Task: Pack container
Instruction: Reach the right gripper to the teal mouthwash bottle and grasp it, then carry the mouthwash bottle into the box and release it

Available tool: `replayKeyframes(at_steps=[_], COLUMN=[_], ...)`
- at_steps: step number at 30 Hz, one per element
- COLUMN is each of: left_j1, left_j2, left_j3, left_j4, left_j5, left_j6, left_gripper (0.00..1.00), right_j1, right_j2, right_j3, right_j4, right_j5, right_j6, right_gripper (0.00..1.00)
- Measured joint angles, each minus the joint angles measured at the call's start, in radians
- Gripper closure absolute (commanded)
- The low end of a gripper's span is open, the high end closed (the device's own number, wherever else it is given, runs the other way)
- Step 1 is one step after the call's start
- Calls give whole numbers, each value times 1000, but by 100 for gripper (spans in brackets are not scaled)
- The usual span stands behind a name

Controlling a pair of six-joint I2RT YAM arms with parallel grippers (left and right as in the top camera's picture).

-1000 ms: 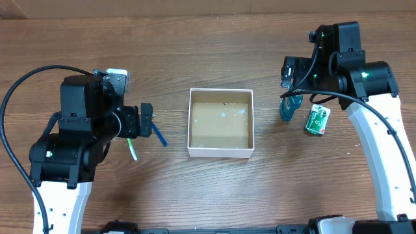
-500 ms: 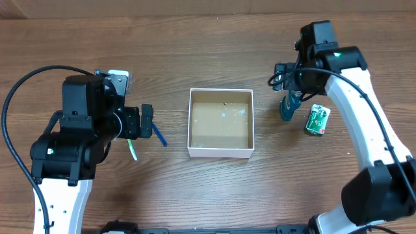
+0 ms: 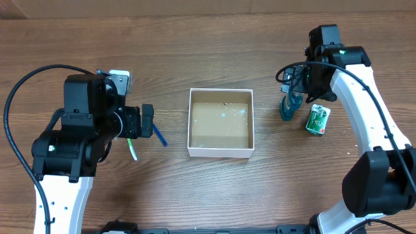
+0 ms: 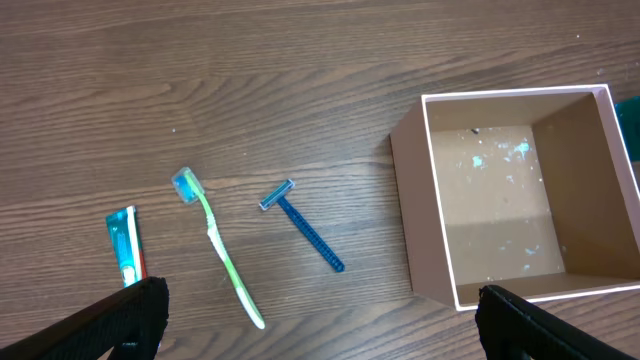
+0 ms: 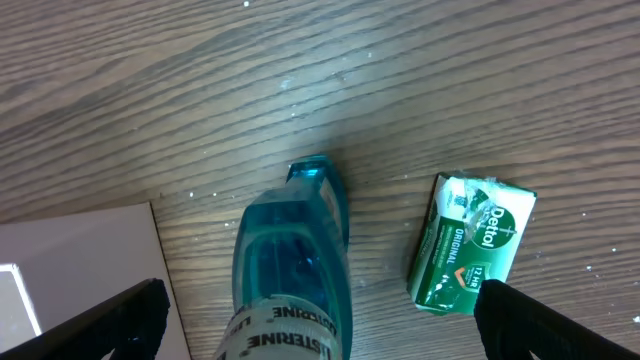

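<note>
**Container sits open-topped at mid-table, both claws spread wide**

Starting at the right gripper (image 5: 320,300): its jaws stand wide apart and hold nothing. Its two dark fingertips show at the bottom corners of the wrist view. Between them, below, is a clear teal-blue bottle (image 5: 292,270) with a printed label band, its capped end pointing up toward the camera. No finger touches it. Just beside the bottle lies a green soap packet (image 5: 470,245), a small glossy rectangular block, slightly tilted. A white corner of the container (image 5: 70,270) shows at lower left, near the bottle but apart from it.

Over to the left gripper (image 4: 318,310): it too is wide open and empty. Beneath it on the grained wooden table (image 3: 214,58) lie a slim green toothbrush (image 4: 220,250), a blue razor (image 4: 303,228) set on a diagonal, and a small blue tube (image 4: 125,245) by the left finger. All three are apart from one another.

The container is off to this claw's right, well clear of the razor. It is a shallow cardboard box with thin white walls and rim and a matte brown floor flecked with pale specks. Its mouth faces straight up. It is square, so it has no long axis; from overhead its sides run parallel to the frame edges. It rests between the two arms, touched by neither claw.
</note>
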Motion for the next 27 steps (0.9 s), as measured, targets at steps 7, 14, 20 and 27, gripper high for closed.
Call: replayKeyframes(at_steps=[7, 14, 20, 27], left_j1=[0, 0, 0, 0], left_j2=[11, 11, 11, 11], left_j3=[0, 0, 0, 0], left_j4=[0, 0, 0, -1], left_j5=[0, 0, 0, 0], left_j6=[0, 0, 0, 0], left_gripper=[0, 0, 0, 0], right_j1=[1, 1, 1, 1], right_j2=[0, 0, 1, 1], right_j3=[-4, -78, -92, -92], right_j4=[4, 56, 79, 79], right_j5=[-20, -21, -21, -22], right_j6=[-18, -22, -27, -31], right_gripper=[0, 0, 19, 52])
